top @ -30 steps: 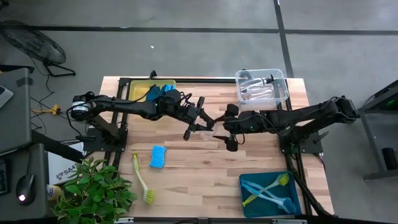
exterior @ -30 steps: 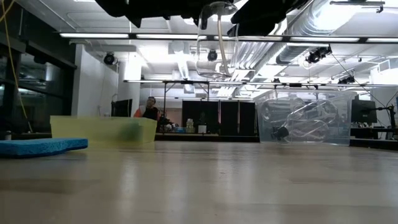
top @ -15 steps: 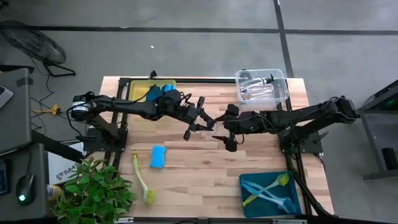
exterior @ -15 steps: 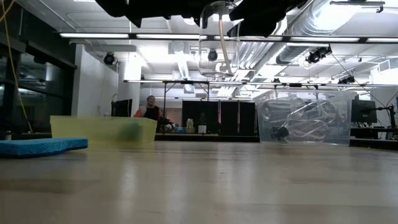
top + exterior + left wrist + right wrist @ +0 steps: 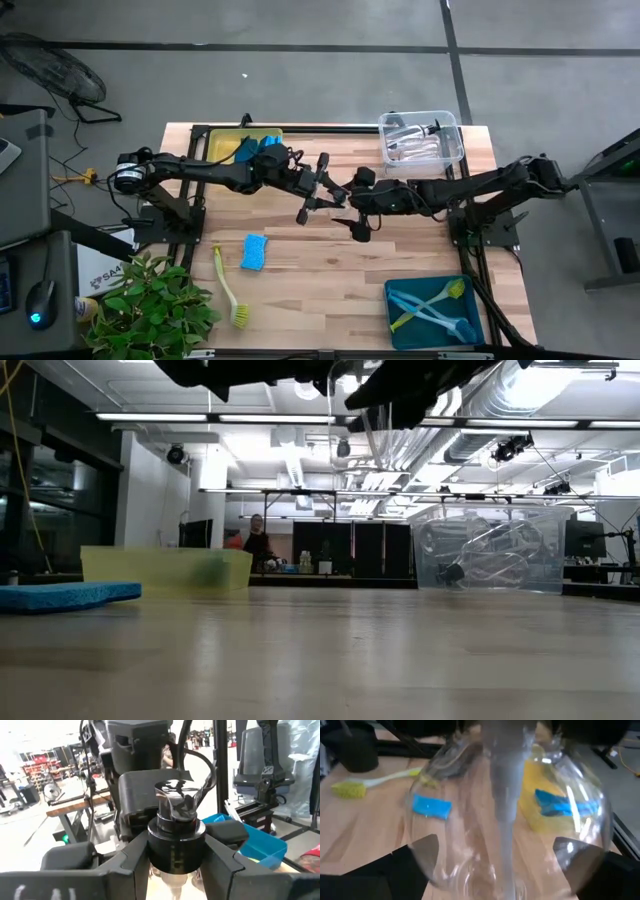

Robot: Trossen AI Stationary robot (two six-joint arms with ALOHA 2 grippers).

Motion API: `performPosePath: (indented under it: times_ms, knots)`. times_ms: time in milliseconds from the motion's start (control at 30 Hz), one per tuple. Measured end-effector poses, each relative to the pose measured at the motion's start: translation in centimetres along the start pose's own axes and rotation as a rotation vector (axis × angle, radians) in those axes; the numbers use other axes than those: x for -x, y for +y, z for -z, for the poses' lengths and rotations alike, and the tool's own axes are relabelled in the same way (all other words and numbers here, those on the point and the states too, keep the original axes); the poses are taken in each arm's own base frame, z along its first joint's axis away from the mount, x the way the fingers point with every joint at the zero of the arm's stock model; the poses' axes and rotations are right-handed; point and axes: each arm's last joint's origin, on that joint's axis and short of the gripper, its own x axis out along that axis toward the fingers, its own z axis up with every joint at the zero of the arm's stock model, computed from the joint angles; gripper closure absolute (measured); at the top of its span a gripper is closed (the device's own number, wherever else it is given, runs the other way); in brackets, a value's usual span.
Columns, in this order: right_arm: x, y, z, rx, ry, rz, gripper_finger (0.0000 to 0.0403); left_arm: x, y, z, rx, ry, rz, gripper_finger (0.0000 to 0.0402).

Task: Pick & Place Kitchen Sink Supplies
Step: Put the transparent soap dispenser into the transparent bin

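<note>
Fingers of our left gripper clamp the black top of a clear bottle, held above mid-table. Our right gripper stands spread wide around its body, not gripping. The bottle's long axis points up and down, ready for handover.
</note>
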Motion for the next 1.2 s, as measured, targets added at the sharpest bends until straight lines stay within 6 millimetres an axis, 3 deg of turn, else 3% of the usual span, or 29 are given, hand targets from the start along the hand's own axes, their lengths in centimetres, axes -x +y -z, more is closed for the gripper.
performPosePath:
  times_ms: [300, 500, 733, 1200]
  knots:
    - [0.0, 0.07, -0.41, -0.001, -0.044, -0.017, 0.0026, 0.01, -0.03, -0.2, -0.006, -0.016, 0.018, 0.0274]
    - [0.0, 0.07, -0.39, -0.007, -0.043, -0.017, 0.0054, 0.01, -0.04, -0.17, -0.003, -0.014, 0.02, 0.0273]
    - [0.0, 0.04, -0.38, -0.015, -0.042, 0.0, 0.0086, 0.03, 0.0, -0.17, -0.001, -0.013, 0.011, 0.0238]
    - [0.02, -0.06, -0.15, -0.017, -0.018, 0.039, 0.0091, 0.15, 0.0, -0.22, 0.036, -0.004, 0.008, 0.0244]
